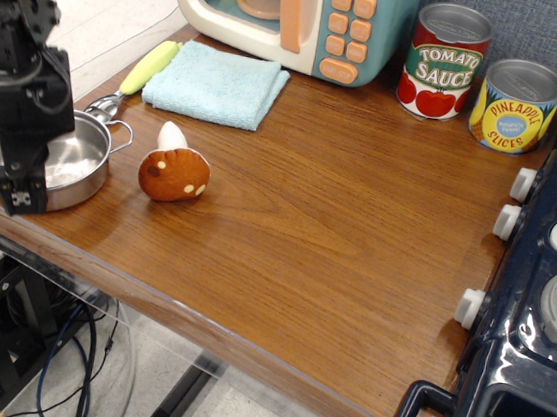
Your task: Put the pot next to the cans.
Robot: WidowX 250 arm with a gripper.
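Your gripper sits low on the steel pot's near rim to grasp it, though whether it has clamped is unclear.

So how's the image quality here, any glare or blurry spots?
In the observation.image view, focus is sharp across the counter; the pot shows bright reflections inside, the table carries a soft sheen, and the stove has glossy highlights. The gripper is dark, so whether it is open cannot be told.

The arm hides much of the pot; its fingers' spread is unclear.
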